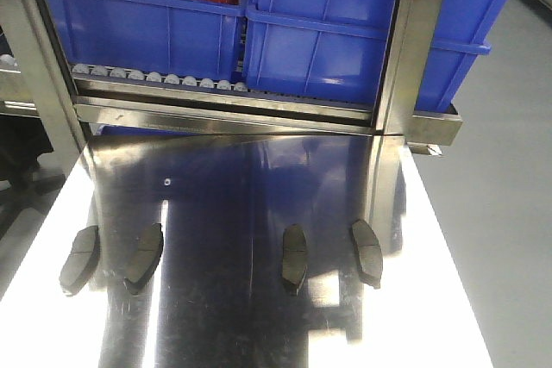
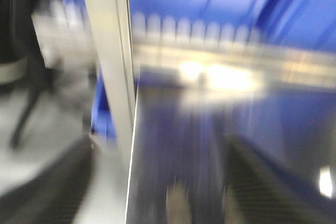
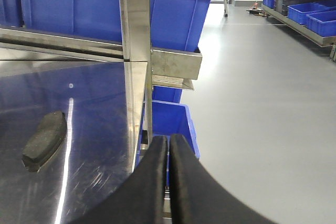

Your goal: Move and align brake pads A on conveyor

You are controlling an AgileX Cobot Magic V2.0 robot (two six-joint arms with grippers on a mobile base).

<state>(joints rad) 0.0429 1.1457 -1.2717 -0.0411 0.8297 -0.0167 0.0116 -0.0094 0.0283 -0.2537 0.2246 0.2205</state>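
Though blur smears that view, my left gripper [image 2: 160, 150] shows dark jaws wide apart; my right gripper [image 3: 168, 139] has black jaws pressed together on nothing. Four grey, curved brake pads [image 1: 295, 256] lie in a row on the shiny steel tabletop [image 1: 224, 187].

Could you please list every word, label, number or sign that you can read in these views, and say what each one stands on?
None can be read. The blue bins, the four brake pads and the steel tabletop show no lettering, and the left wrist view is too blurred to tell.
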